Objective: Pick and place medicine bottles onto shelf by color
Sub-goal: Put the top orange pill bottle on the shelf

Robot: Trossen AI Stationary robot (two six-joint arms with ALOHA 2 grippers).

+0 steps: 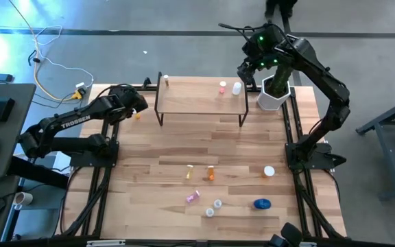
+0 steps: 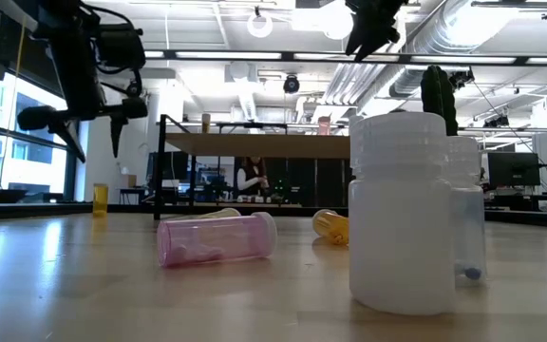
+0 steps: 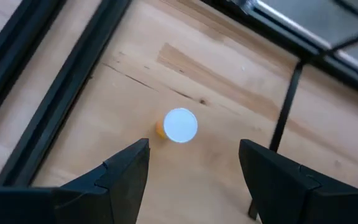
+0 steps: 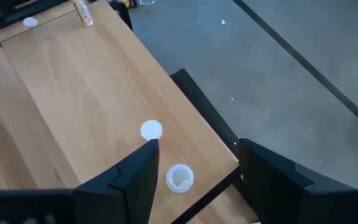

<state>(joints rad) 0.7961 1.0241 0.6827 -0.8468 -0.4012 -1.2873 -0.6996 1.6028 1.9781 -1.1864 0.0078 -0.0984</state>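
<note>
Wooden shelf [image 1: 197, 99] holds three bottles: yellowish [image 1: 166, 81] at left end, pink [image 1: 222, 87] and white [image 1: 236, 88] at right. Seven lie near table's [image 1: 142, 171] front edge. Left gripper [image 1: 137, 104] open over orange bottle [image 3: 178, 126]; right gripper [image 1: 247, 71] open above shelf.

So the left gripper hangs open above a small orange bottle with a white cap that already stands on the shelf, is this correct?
Not quite. The left gripper does hang open above the orange bottle, but that bottle stands on the table, beside the shelf, not on it. The high view shows it at the shelf's left end, on the tabletop.
</note>
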